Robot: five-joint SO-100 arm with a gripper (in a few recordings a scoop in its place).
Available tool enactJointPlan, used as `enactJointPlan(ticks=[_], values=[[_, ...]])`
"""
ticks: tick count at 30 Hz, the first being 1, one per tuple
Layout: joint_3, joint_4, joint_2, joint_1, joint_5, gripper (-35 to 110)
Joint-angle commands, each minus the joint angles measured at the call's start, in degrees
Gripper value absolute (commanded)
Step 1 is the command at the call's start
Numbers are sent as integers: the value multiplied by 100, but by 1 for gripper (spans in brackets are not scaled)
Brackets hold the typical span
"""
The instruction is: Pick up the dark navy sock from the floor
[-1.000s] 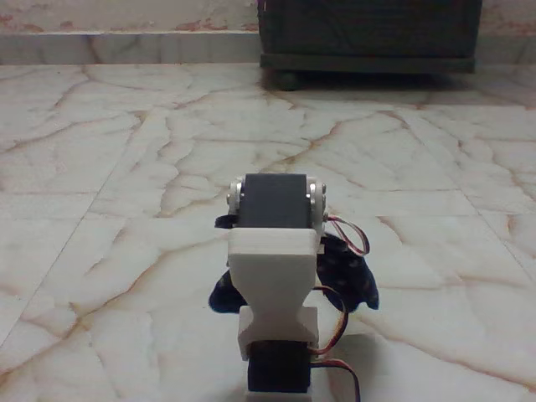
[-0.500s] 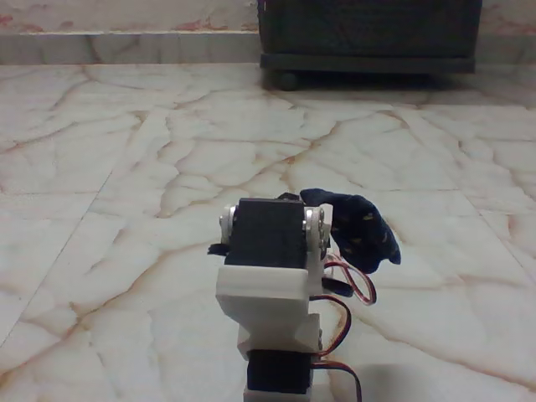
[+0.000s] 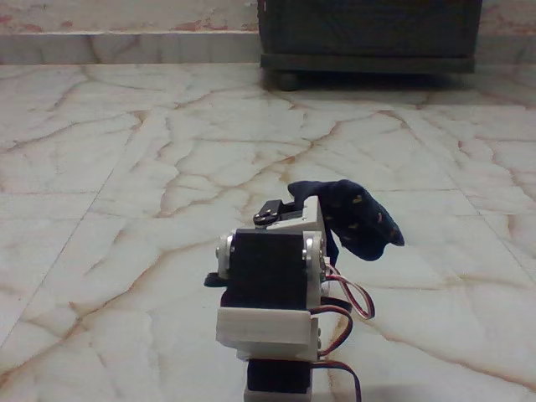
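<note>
The white arm (image 3: pixel 270 293) is being seen from behind at the bottom centre of the fixed view, its black servo block (image 3: pixel 268 268) facing the camera. Red and dark wires (image 3: pixel 347 306) are looping out on its right side. The hand (image 3: pixel 293 209) is being glimpsed just above the servo block, mostly hidden; how its jaws stand cannot be told. The dark navy sock (image 3: pixel 356 219) is being held up at the hand, drooping to the right, pale-orange specks showing. The floor (image 3: pixel 126 167) is being crossed by brown-orange veins. A dark wooden cabinet (image 3: pixel 368 33) is standing at the top right.
</note>
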Motion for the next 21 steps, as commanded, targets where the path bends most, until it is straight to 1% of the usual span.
enactJointPlan(ticks=[1,4,5,21], values=[[-9,-70,114,26,308,0],[-9,-88,123,18,914,0],[-9,-105,123,26,976,0],[-9,44,114,35,1002,0]])
